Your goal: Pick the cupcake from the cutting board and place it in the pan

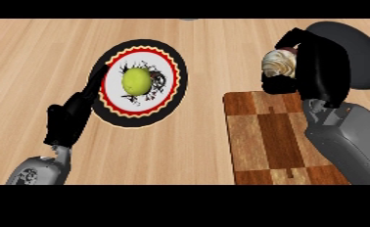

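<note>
While the right hand (318,69) curls round the cupcake (279,63), it holds it above the counter just past the cutting board's (271,138) far edge.

Its fingers wrap the cupcake's pale swirled frosting, and the dark grey pan (345,33) shows partly behind the hand. At the left, the left hand (69,118) rests with straight fingers touching the rim of a patterned plate (142,82) that carries a green fruit (135,80).

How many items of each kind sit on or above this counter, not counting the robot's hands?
Cupcake: 1
Plate: 1
Green fruit on the plate: 1
Cutting board: 1
Pan: 1
Total: 5
</note>
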